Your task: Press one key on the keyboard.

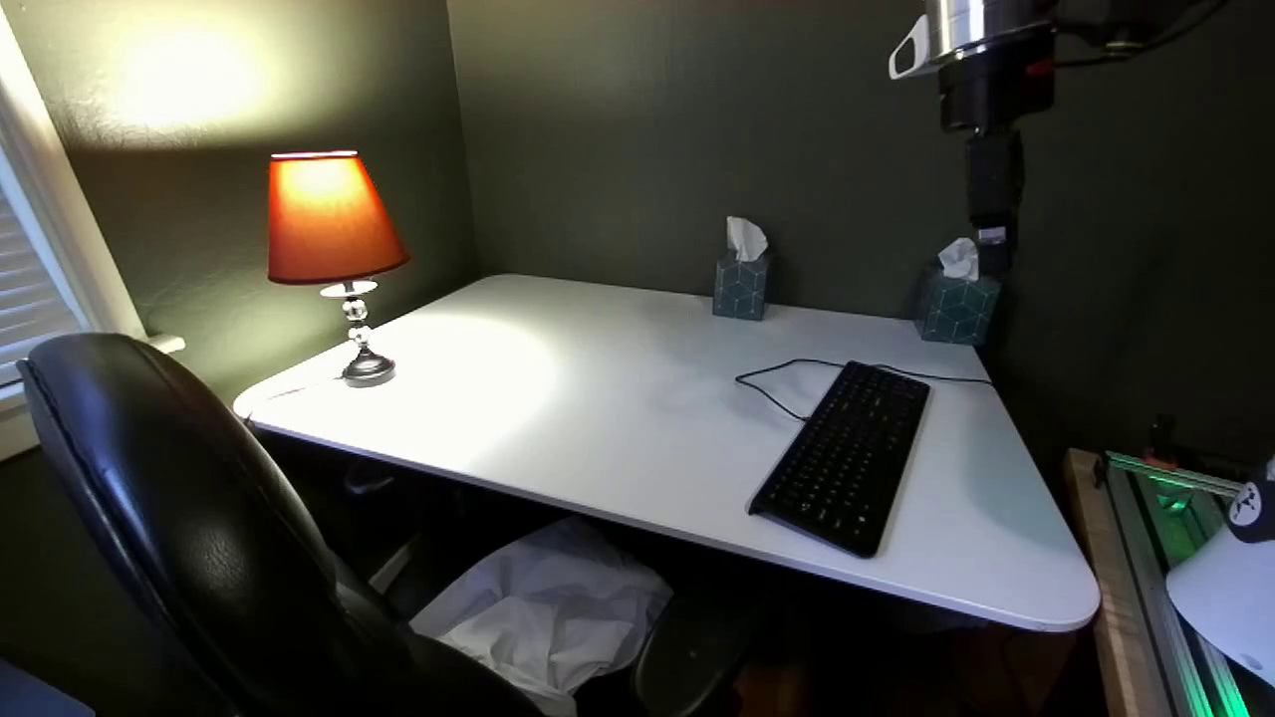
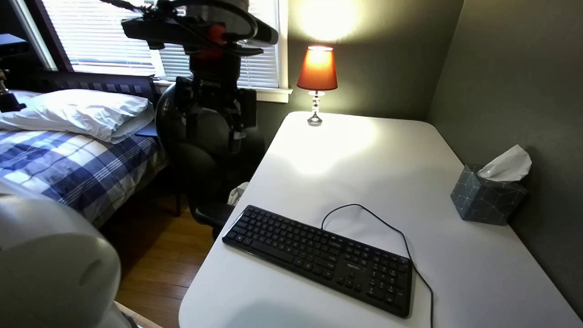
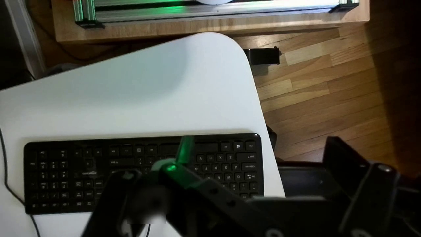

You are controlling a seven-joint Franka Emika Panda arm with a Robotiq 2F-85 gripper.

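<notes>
On the worktop point(image 2: 387, 182), near one end, lies the keyboard point(image 2: 319, 260). The gripper point(image 2: 213, 138) hangs higher up, well apart from it, fingers point(image 2: 234, 145) spread with nothing between them. Bringing them together first would give one narrow tip; the long space bar point(image 2: 272, 251) looks the easiest target. Centre over it, come down straight and slowly, and lift once it gives, sparing the neighbouring keys.

Bedroom in a home, as shown by the plaid-covered bed point(image 2: 107, 161) and its pillow point(image 2: 84, 111). A desk point(image 2: 378, 177), lamp point(image 2: 317, 73) and chair point(image 1: 214, 518) furnish the corner.
</notes>
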